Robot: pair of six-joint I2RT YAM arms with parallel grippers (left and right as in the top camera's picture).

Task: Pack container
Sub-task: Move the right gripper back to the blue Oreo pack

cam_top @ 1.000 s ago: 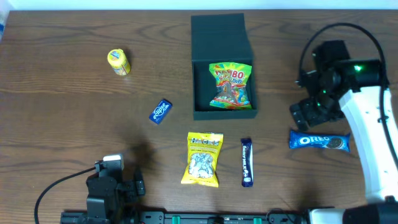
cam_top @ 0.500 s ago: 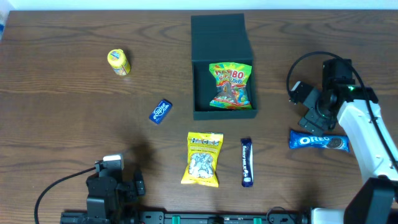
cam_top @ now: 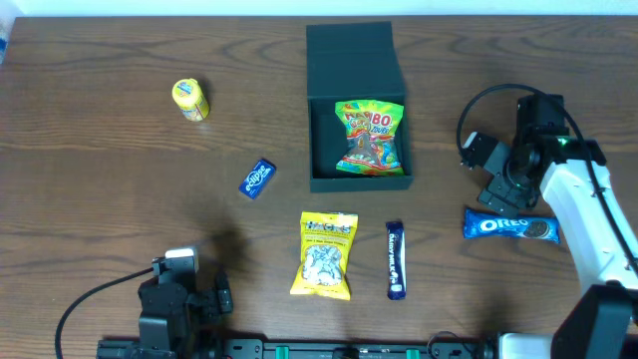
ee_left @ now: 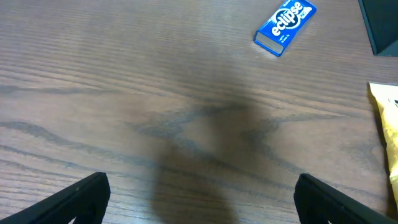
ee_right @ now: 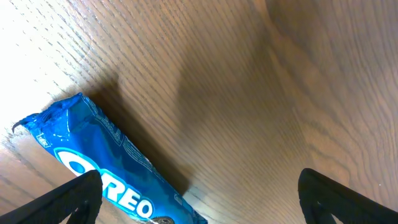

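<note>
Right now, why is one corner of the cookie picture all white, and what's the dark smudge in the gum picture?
Right wrist view: glare washes out the table at top left; the Oreo packet looks sharp. Left wrist view: the smudge is a soft shadow on the wood; the Eclipse pack is crisp. Overhead view: even light, faint shadows only.

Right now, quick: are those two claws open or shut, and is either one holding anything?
Left claw: open, holding nothing.
Right claw: open, holding nothing; the Oreo packet lies untouched beside it.
</note>
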